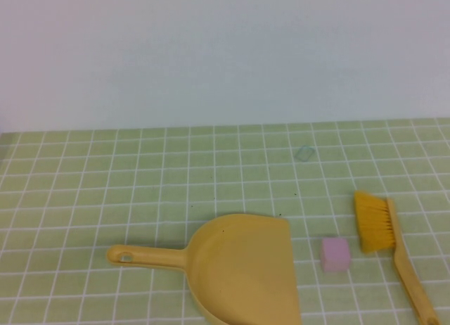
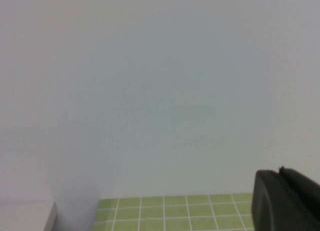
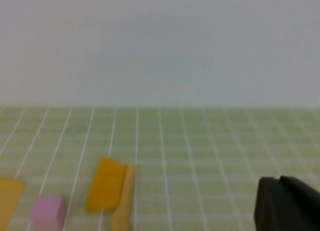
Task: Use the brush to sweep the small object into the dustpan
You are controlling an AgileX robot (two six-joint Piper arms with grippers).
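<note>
A small pink cube [image 1: 335, 254] lies on the green tiled table between a yellow dustpan [image 1: 242, 269] and a yellow brush [image 1: 383, 230]. The dustpan's mouth faces the cube and its handle points left. The brush lies flat, bristles away from me, handle toward the front edge. The right wrist view shows the cube [image 3: 48, 209], the brush [image 3: 107, 183] and a corner of the dustpan [image 3: 7, 196]. My right gripper [image 3: 282, 203] hangs away from them, fingers together and empty. My left gripper [image 2: 282, 201] is also shut and empty, facing the wall. Neither shows in the high view.
A small clear piece [image 1: 304, 153] lies toward the back of the table. A pale wall [image 1: 225, 58] stands behind the table. The table's left edge [image 1: 5, 145] shows at the far left. Bare tiles lie at the left and back.
</note>
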